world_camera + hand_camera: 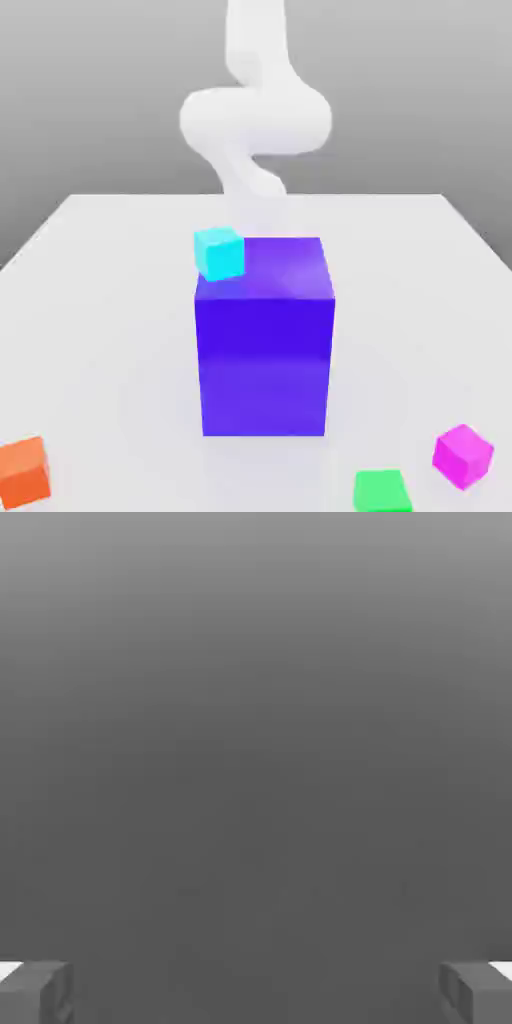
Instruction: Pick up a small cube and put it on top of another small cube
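At the exterior view's left, an orange cube (23, 473) rests on the smooth white bench (110, 330). A small, flat-faced cyan cube (219, 254) sits on a glossy blue-violet block (264, 340), at its left edge. Then come a bright green cube (381, 491) and a magenta cube (463, 456), turned cornerwise. The end effector (256, 994) is spread wide.
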Robot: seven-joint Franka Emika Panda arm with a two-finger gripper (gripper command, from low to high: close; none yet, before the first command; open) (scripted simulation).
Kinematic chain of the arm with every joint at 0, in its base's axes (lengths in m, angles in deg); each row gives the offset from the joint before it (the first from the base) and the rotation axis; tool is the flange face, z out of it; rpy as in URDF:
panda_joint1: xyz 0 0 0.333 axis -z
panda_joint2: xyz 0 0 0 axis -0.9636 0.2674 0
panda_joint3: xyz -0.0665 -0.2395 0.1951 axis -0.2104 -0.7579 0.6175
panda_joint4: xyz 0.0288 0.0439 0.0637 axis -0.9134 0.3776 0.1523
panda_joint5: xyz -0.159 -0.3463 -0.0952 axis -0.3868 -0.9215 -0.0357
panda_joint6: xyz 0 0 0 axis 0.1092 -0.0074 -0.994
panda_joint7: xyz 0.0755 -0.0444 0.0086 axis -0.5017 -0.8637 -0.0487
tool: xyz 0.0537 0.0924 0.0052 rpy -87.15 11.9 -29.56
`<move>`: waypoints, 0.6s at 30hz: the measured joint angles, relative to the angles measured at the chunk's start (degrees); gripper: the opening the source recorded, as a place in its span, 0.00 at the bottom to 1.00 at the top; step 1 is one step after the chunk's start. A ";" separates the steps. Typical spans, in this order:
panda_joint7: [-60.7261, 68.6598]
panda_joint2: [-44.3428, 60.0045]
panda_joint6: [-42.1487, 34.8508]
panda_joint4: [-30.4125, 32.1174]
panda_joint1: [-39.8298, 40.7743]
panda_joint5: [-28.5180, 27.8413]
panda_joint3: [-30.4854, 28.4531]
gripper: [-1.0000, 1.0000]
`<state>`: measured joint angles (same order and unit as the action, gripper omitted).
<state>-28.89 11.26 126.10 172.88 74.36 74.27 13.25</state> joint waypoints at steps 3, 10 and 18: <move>-0.81 6.52 2.17 0.47 -0.19 -1.37 2.64 0.50; -3.09 21.07 7.00 1.50 -1.13 -5.05 8.22 0.50; -6.08 37.75 12.43 2.66 -4.15 -9.81 13.04 0.50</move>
<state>-34.97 49.01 138.53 175.54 70.21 64.46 26.29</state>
